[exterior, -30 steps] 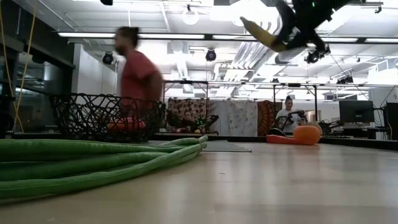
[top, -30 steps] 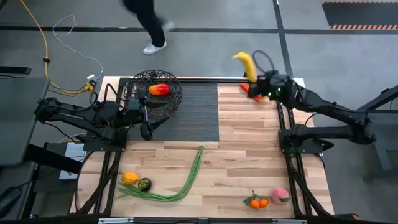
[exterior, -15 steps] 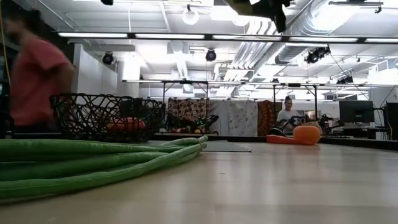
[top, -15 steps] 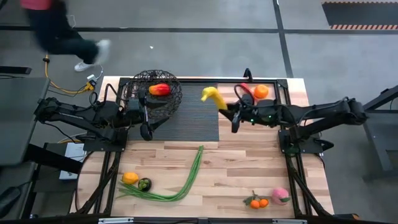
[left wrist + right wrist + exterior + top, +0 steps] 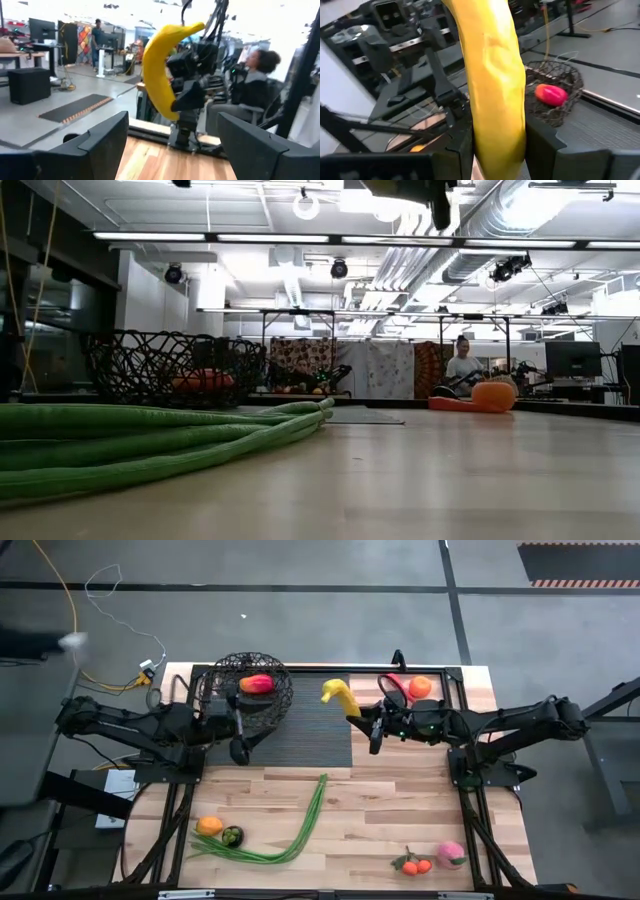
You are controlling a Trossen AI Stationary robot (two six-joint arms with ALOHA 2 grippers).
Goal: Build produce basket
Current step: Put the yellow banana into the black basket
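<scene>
Overhead, we read our table from left to right. Our left gripper (image 5: 236,745) is held high at the left edge of the dark mat (image 5: 310,740), just in front of the basket (image 5: 250,692); in its own wrist view the 2 fingers (image 5: 102,142) stand spread apart with nothing between them. The basket, round and made of black wire, sits at the far left corner of the table (image 5: 400,810) and holds 1 red-pink fruit (image 5: 257,684). Near the front left edge lie an orange (image 5: 208,826) and a dark green fruit (image 5: 232,836), touching each other, with the long green stalks (image 5: 295,835) curving away from them toward the table's middle. Further right, our right gripper (image 5: 362,720) reaches in over the mat's right edge, raised off the table, pinching a yellow banana (image 5: 340,695) between its fingers (image 5: 547,145). The banana stands upright in the grip, between the basket and the far right corner. At that corner a red pepper (image 5: 392,692) and another orange (image 5: 420,687) lie just beside each other. Near the front right edge, 2 small oranges (image 5: 416,865) sit beside a pink fruit (image 5: 451,854). From table height, a person (image 5: 462,366) sits well behind the table.
</scene>
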